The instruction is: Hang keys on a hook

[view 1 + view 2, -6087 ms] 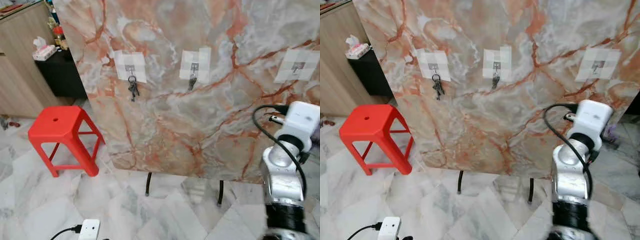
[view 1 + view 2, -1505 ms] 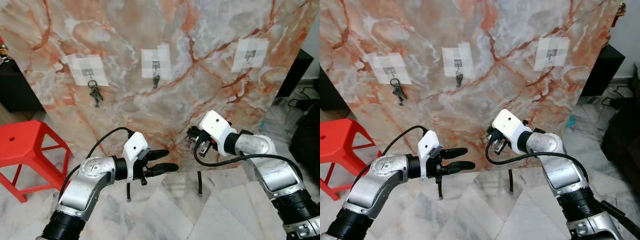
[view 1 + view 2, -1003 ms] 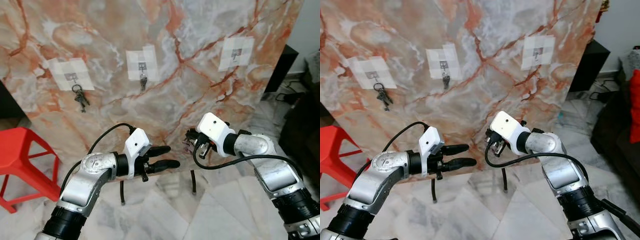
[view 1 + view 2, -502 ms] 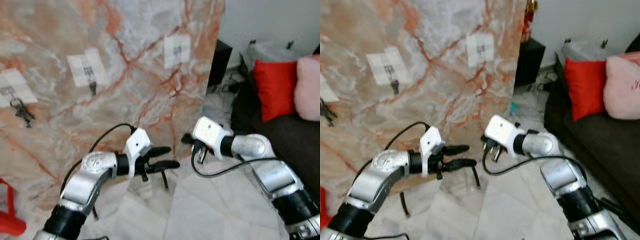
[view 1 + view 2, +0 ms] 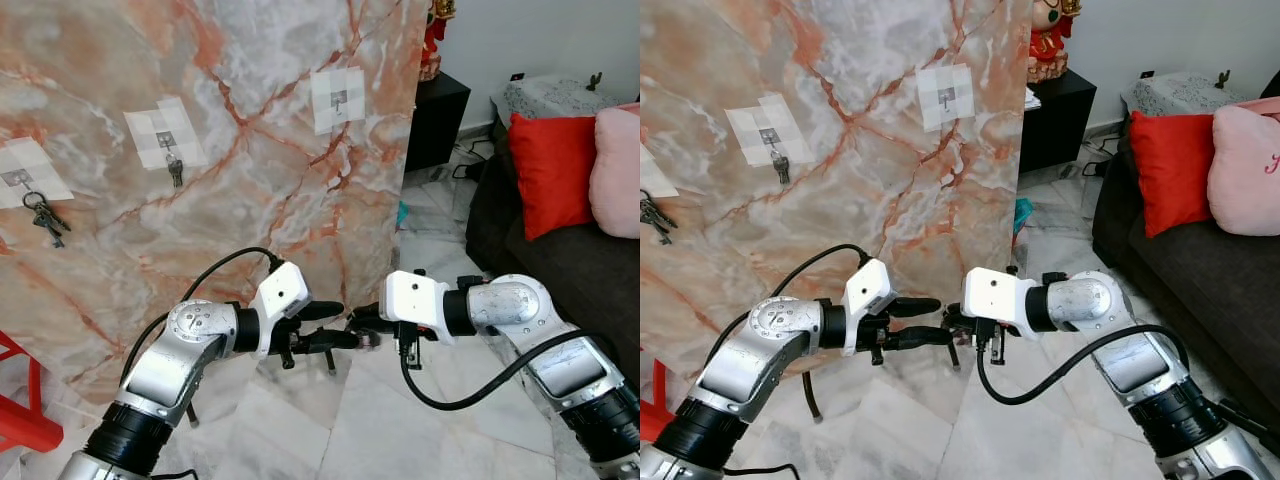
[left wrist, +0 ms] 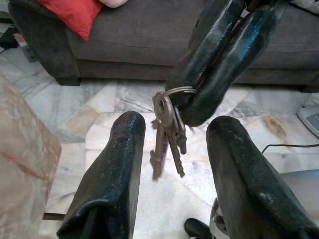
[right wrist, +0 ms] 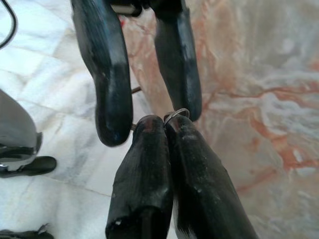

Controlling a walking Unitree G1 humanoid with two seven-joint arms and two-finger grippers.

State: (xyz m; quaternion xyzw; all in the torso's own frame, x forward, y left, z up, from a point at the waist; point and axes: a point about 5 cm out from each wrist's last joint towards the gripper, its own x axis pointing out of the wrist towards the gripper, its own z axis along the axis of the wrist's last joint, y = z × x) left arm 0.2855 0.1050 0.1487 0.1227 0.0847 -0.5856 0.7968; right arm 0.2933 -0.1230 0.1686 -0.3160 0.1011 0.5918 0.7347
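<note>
Facing tip to tip: right claw [image 6: 212, 74] clamped on keys [image 6: 168, 132], dangling between left claw's [image 6: 172, 164] parted fingers.

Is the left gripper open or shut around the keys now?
Open. In the left wrist view the left gripper has its fingers spread, and the keys hang between them untouched, pinched by the shut right gripper.

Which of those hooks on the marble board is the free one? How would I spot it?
Start at the big marble board with three taped white patches in a row. The left hook holds a key bunch and the middle hook a single key. The free hook is the one nearest the board's right edge, beside the black cabinet, with nothing hanging from it.
</note>
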